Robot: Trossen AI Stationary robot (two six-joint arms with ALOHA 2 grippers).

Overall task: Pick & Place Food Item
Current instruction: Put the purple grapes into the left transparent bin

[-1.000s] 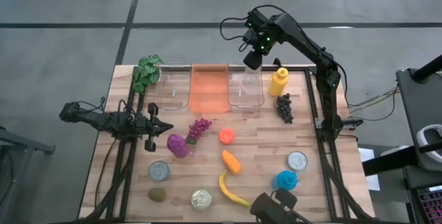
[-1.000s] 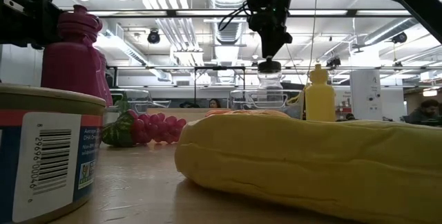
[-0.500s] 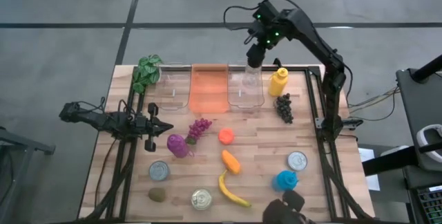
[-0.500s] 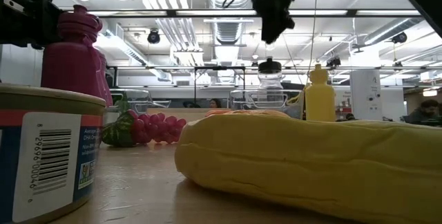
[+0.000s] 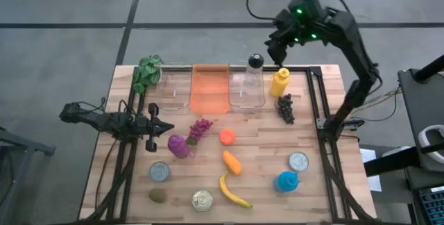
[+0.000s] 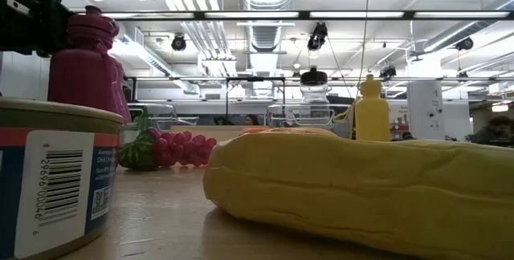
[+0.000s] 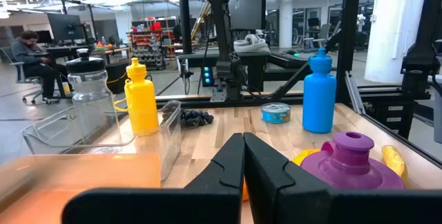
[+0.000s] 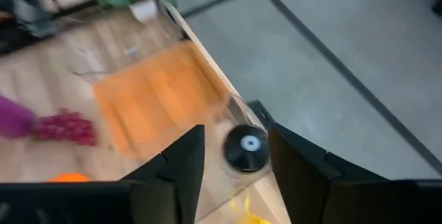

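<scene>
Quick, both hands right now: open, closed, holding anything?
Left hand: closed, empty, parked over the table's left side.
Right hand: open, empty, raised above the clear black-capped jar in the clear bin.

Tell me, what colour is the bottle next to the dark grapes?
Yellow bottle, clearest in the high view.

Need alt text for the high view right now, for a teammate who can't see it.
Right gripper hangs open above the table's far edge, beside a clear black-capped jar standing in the right clear bin. Left gripper waits shut near the purple bottle.
</scene>
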